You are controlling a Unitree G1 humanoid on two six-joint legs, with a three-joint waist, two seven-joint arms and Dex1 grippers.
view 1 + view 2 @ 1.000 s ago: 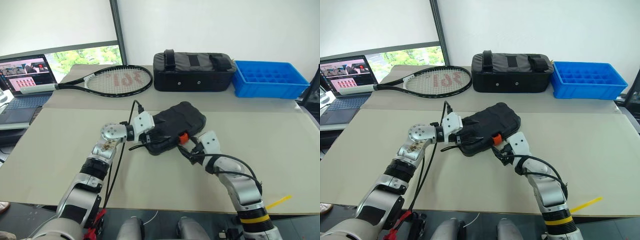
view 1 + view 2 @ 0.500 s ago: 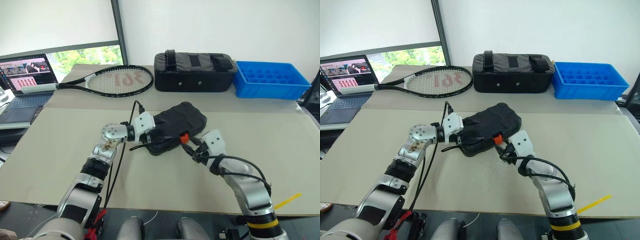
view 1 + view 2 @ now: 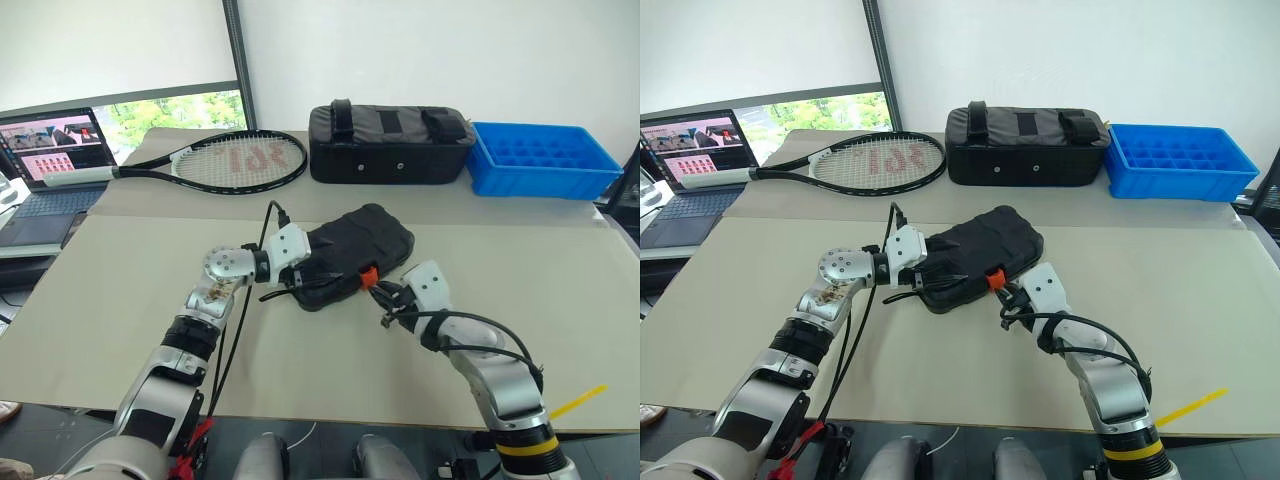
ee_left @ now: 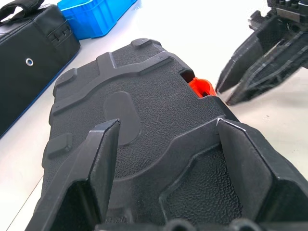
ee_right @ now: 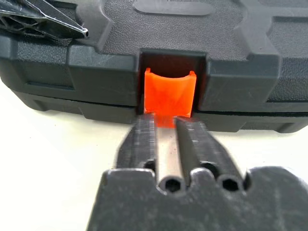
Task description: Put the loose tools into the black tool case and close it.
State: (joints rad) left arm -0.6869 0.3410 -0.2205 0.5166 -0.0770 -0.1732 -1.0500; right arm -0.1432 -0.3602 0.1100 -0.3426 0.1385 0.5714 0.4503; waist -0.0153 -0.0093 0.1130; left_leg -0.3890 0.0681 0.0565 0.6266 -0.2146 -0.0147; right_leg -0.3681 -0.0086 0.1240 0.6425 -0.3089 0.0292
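The black tool case (image 3: pixel 370 235) lies closed in the middle of the table, its orange latch (image 3: pixel 369 272) facing me. My left gripper (image 3: pixel 303 268) is open, with its fingers (image 4: pixel 101 159) spread across the textured lid at the case's left end. My right gripper (image 3: pixel 384 292) sits low in front of the case. Its fingers are drawn together with only a thin slit between them. In the right wrist view the right gripper's tips (image 5: pixel 166 120) meet the lower edge of the latch (image 5: pixel 169 91). The loose tools are out of view.
A tennis racket (image 3: pixel 225 160), a black fabric bag (image 3: pixel 388 143) and a blue tray (image 3: pixel 540 158) line the far side of the table. A laptop (image 3: pixel 50 150) stands at the far left. A yellow strip (image 3: pixel 578 402) lies by the front right edge.
My right gripper's fingers have come together from wide apart while staying at the orange latch. The left gripper and the case have not moved.
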